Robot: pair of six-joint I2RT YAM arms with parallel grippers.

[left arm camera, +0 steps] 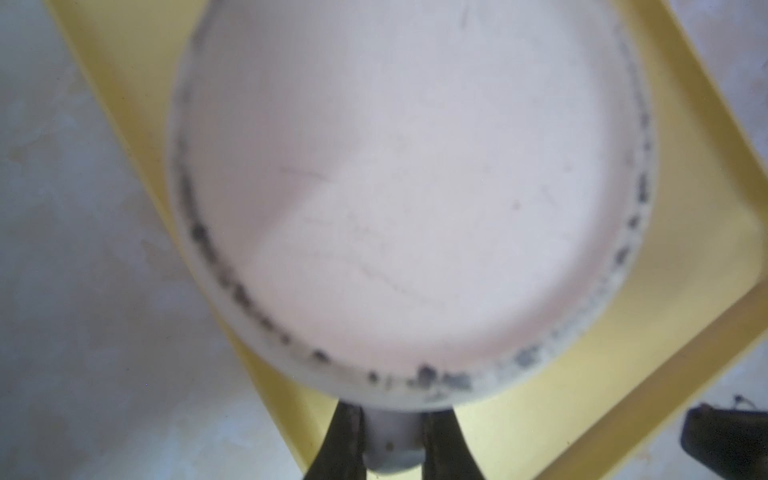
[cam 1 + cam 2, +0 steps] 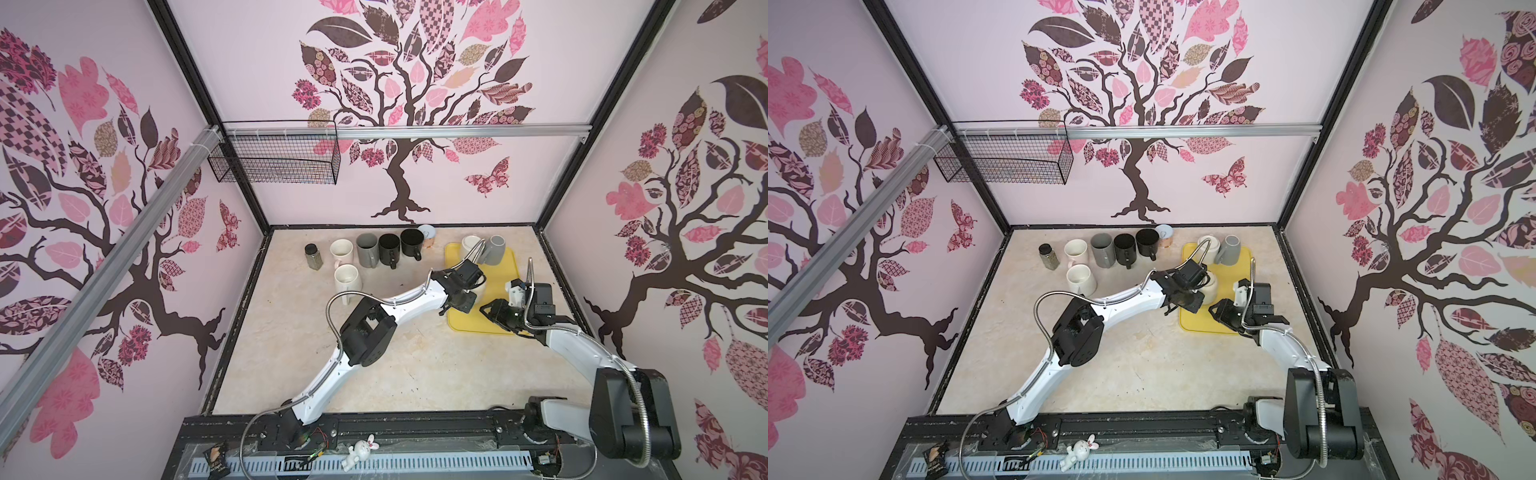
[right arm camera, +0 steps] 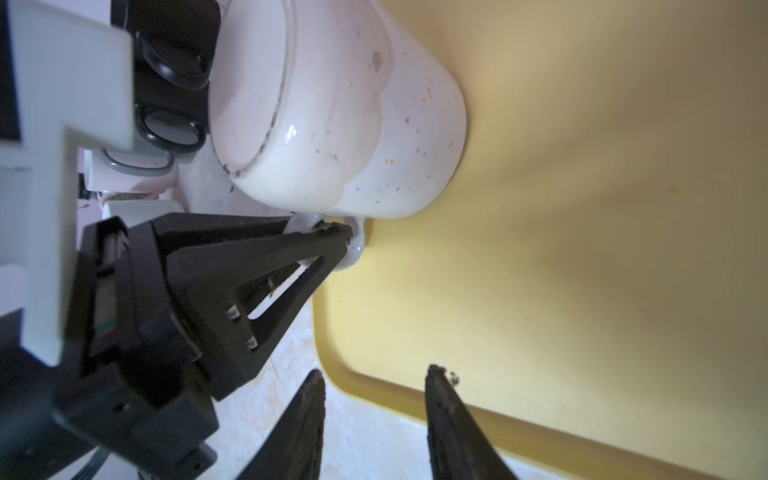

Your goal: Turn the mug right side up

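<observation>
A white speckled mug (image 3: 332,124) stands upside down on the yellow tray (image 3: 582,208), rim on the tray and base up. Its base (image 1: 407,187) fills the left wrist view. My left gripper (image 1: 392,440) is shut on the mug's handle (image 1: 392,449), one finger on each side. In the right wrist view the left gripper (image 3: 336,243) pinches the handle loop (image 3: 353,249). In both top views the left wrist covers most of the mug (image 2: 480,291) (image 2: 1212,284). My right gripper (image 3: 374,374) is open and empty at the tray's near edge, just beside the left gripper (image 2: 468,298).
Upright mugs line the back: white (image 2: 341,251), white (image 2: 348,279), grey (image 2: 367,249), black (image 2: 389,249), black (image 2: 412,243). A jar (image 2: 313,255) stands to their left. A white mug (image 2: 471,245) and a grey mug (image 2: 494,249) sit at the tray's far end.
</observation>
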